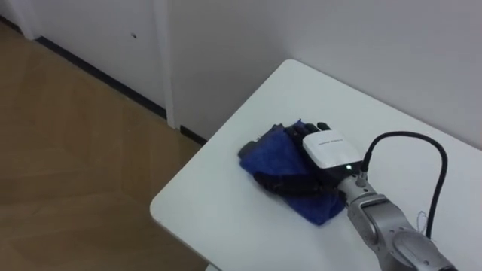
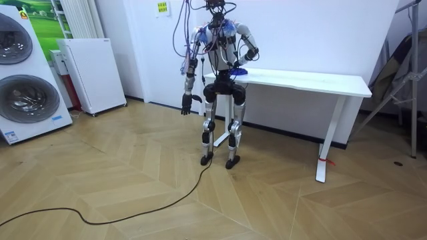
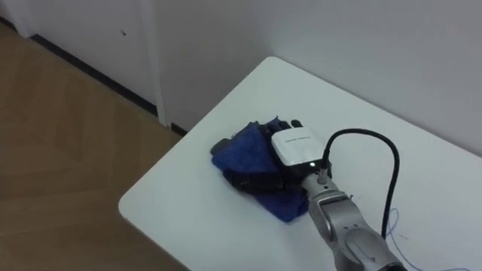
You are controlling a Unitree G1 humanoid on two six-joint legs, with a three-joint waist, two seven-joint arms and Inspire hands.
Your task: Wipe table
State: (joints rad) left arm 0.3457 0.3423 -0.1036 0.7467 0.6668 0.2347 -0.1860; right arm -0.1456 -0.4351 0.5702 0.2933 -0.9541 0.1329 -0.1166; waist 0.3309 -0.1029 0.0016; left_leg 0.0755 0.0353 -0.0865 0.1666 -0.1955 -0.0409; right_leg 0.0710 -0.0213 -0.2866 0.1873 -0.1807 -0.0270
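A crumpled blue cloth [image 1: 273, 154] lies near the left end of the white table [image 1: 226, 218], close to its front edge. My right hand [image 1: 327, 149] rests on top of the cloth, palm down, fingers spread flat over it and the thumb lying across its near side. The hand covers part of the cloth. In the room view I stand at the table's [image 2: 307, 81] end on the room view's left, right arm bent over the cloth [image 2: 239, 70]. My left hand [image 2: 187, 103] hangs at my side with relaxed fingers, below table height.
The table's rounded corner [image 1: 160, 207] and front edge drop to wooden floor on the left. A white wall runs behind the table. The room view has a white cabinet [image 2: 91, 73] and washing machines [image 2: 23, 73] on its left, and a stand [image 2: 400, 80] on its right.
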